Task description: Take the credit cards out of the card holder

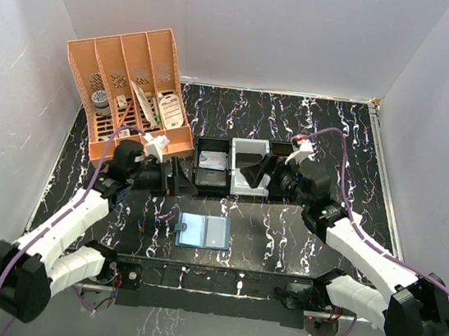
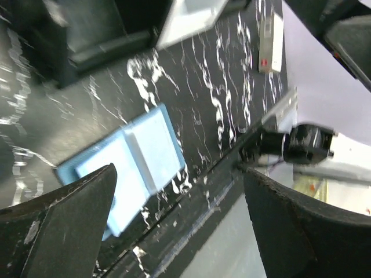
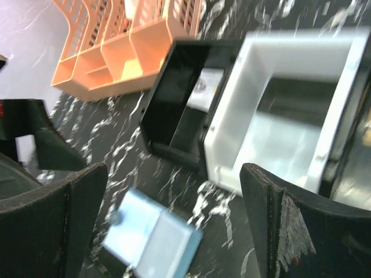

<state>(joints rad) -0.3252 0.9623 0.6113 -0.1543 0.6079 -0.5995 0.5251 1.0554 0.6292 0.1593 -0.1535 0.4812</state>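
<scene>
**Watching the open card holder (image 1: pixel 202 232) on the desk (image 1: pixel 312 130)**

I am seeing it lying flat near the front edge, between the arms. The left hand (image 2: pixel 177 174) and right hand (image 3: pixel 174 168) are hanging behind it, both spread wide, by the black tray (image 1: pixel 198 165).

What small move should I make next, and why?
Probably lower the left gripper toward the card holder. It lies open and flat on the table, untouched, in sight between that gripper's fingers in its wrist view. The right gripper is open and empty too.
</scene>
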